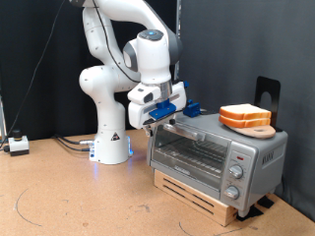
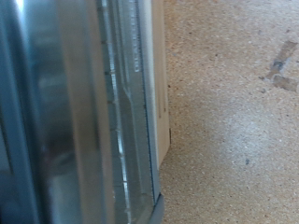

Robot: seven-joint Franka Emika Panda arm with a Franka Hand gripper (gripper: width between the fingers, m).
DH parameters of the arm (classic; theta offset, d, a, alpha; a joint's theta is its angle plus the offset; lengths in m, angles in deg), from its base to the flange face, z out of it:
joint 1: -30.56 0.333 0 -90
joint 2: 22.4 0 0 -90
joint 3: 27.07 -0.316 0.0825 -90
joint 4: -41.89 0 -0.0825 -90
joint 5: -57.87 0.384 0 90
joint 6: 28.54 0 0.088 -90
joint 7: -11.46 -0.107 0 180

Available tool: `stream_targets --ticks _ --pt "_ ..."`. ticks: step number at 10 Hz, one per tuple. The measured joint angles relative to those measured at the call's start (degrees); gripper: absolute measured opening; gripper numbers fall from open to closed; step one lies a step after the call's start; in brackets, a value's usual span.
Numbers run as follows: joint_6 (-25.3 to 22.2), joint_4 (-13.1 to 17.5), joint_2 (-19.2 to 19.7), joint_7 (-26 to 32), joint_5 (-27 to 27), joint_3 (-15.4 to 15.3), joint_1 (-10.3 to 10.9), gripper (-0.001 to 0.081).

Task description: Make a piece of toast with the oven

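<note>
The silver-grey oven [image 1: 212, 157] stands on a low wooden crate at the exterior view's right. Its glass door looks closed, and its knobs [image 1: 236, 169] are on the right panel. Two stacked slices of toast [image 1: 244, 115] lie on a tan wooden board [image 1: 260, 129] on top of the oven at its right end. My gripper [image 1: 160, 120] is at the oven's top front left corner, by the upper edge of the door. The wrist view shows only the oven's glass door [image 2: 112, 112] very close up and blurred, beside the speckled tabletop [image 2: 234, 121]. No fingers show there.
A small blue block [image 1: 193, 108] sits on the oven top just behind my gripper. A black bracket [image 1: 268, 93] stands behind the toast. The arm's white base [image 1: 110, 147] is left of the oven. A small white box [image 1: 18, 146] with cables lies at the far left.
</note>
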Motion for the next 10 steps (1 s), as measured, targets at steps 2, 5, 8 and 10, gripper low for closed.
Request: stream_targets --ticks 2,5,8,10 --pt "0.2 0.1 0.2 0.1 -0.4 0.9 -1.2 0.0809" --pt "0.6 1.3 2.1 0.2 -0.9 2.0 -2.9 0.0809" --pt "1.4 3.8 6.1 0.1 -2.4 2.8 -5.2 0.0809" --pt "2.8 5.4 9.3 0.1 -3.4 3.4 -6.3 0.0809"
